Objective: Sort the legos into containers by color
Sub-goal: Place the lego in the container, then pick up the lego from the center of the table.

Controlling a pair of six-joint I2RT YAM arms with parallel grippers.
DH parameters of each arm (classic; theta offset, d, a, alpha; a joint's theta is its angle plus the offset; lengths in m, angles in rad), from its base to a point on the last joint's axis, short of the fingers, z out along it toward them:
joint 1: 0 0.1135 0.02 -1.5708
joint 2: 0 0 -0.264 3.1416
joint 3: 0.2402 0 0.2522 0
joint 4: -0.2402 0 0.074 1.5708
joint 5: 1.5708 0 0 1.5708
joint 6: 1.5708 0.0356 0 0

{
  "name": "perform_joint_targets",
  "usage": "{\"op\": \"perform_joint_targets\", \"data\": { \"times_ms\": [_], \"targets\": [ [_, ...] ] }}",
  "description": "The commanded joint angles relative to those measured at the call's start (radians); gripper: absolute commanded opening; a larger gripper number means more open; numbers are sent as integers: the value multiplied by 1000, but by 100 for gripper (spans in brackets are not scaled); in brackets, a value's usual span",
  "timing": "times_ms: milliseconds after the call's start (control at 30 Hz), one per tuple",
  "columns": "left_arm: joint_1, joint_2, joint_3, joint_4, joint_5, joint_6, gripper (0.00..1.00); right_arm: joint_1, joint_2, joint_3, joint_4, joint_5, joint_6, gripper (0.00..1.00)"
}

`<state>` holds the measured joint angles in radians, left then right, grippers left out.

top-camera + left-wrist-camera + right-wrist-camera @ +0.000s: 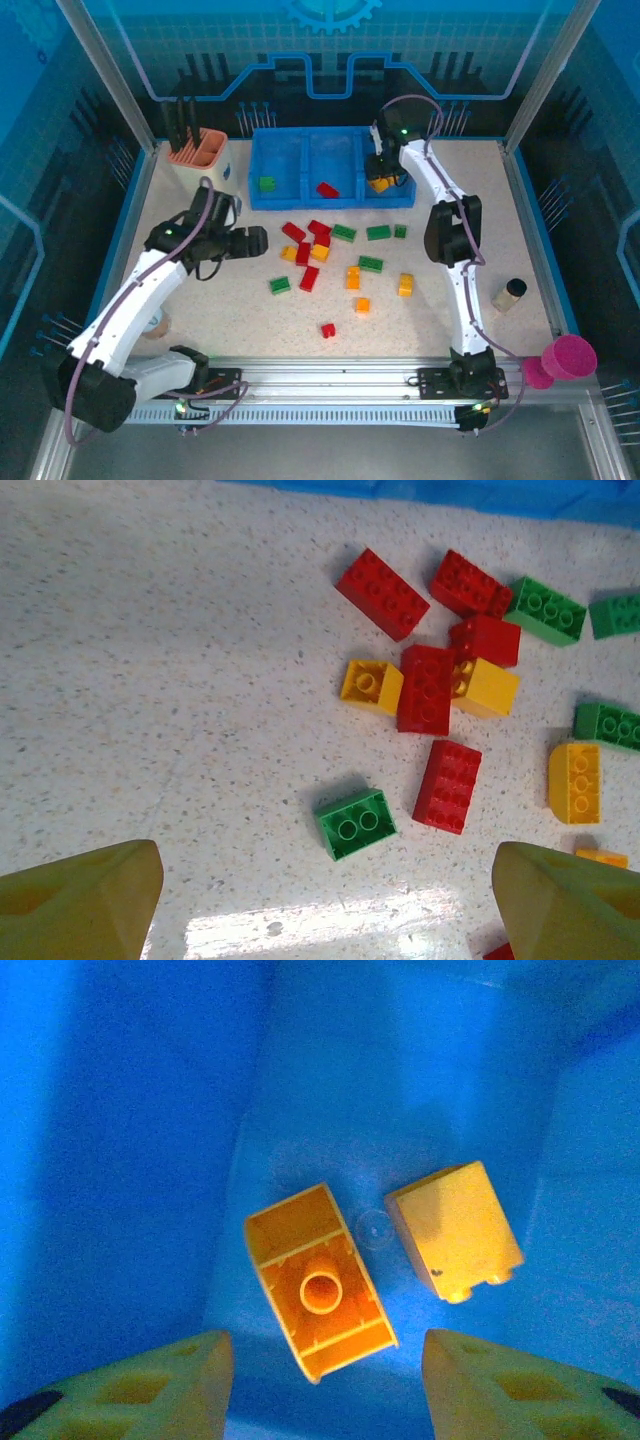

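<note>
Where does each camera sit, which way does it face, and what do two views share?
Top: above, behind the bases, looking down on table, tray, legos; left arm, right arm show.
Left wrist: on its arm, facing down at legos; left gripper at bottom.
Right wrist: facing down into the tray at two orange bricks; right gripper at bottom.
Shared: top and left wrist both show a green brick.

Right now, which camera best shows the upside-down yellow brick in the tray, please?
Right wrist: the upside-down yellow brick lies close, its hollow underside clear. Top external gives an orange patch beneath the right gripper.
</note>
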<state>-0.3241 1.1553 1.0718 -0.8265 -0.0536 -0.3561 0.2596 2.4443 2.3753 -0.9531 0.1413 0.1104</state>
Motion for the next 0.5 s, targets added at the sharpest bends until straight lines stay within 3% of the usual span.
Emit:
{"op": "perform_joint_targets", "data": {
  "times_ms": [0,300,467],
  "targets": [
    [-54,60,-43,43,-40,-65,87,9,-112,-36,28,-37,-17,54],
    [-192,230,-154,161,-91,-301,85,19,-325,-190,48,-54,-40,57],
    [-238,310,-167,239,-117,-388,85,59,-500,-414,126,-75,-32,59]
  ]
}}
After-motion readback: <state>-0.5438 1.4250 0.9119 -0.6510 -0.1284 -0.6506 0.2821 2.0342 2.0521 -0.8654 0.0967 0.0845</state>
